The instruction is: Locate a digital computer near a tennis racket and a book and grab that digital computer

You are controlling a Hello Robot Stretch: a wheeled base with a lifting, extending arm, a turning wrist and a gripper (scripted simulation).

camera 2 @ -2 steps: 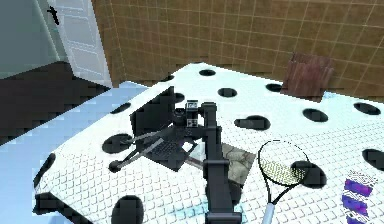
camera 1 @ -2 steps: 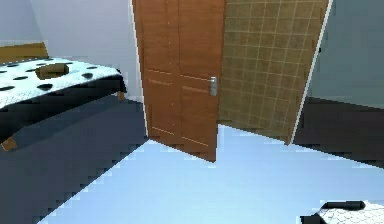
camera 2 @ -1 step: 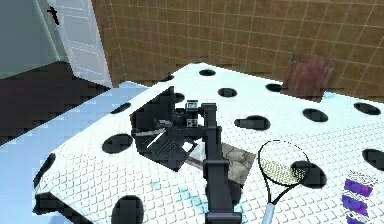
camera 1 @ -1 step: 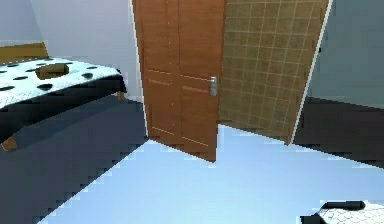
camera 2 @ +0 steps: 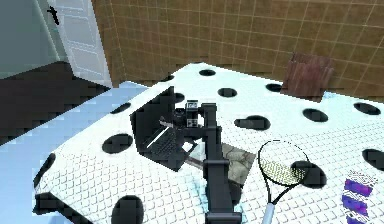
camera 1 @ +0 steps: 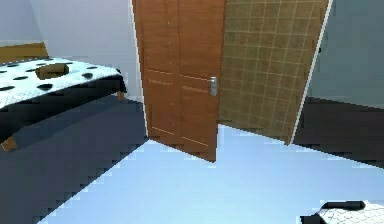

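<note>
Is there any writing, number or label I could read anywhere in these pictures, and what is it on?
No text can be read anywhere.
Purple book: pale marks on the cover, too small to read.
White squares on the arm: black patterns, no letters to make out.

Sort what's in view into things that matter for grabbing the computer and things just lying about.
For the job:
laptop, standing open on the bed
tennis racket
purple thing, maybe the book
gripper, near the laptop

Just lying about:
brown thing at the bed's far side
white door
wooden door
</note>
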